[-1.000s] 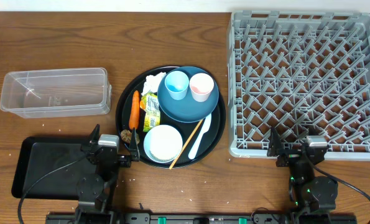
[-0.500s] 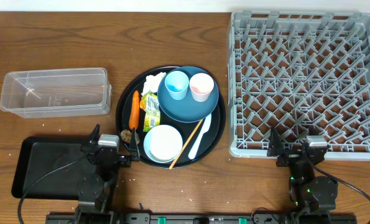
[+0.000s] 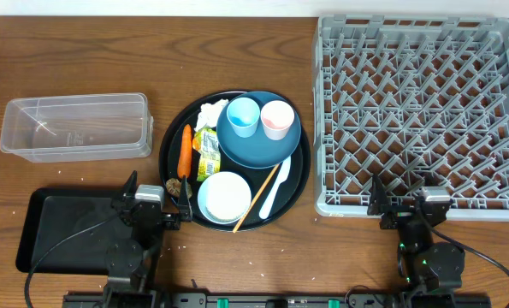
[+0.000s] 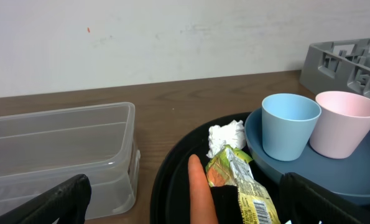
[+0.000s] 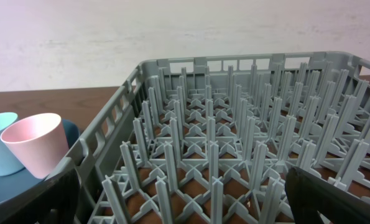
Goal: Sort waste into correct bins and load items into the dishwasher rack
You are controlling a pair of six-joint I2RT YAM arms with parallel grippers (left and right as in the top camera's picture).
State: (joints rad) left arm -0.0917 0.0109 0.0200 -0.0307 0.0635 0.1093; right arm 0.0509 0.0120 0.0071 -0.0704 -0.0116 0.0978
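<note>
White spoon (image 3: 276, 186) visible overhead only

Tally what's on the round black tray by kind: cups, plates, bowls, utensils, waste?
Cups: 2, light blue cup, pink cup
Plates: 1, dark blue plate
Bowls: 1, bowl
Utensils: 2, white spoon, chopstick
Waste, clearly visible: 4, carrot, tissue, wrapper, brown lump
Total: 10

Open brown wooden tabletop (image 3: 237, 51) is separating the clear rectangular plastic box (image 3: 74, 128), crowded round black tray (image 3: 299, 184) and grey pegged crate (image 3: 421, 120).
</note>
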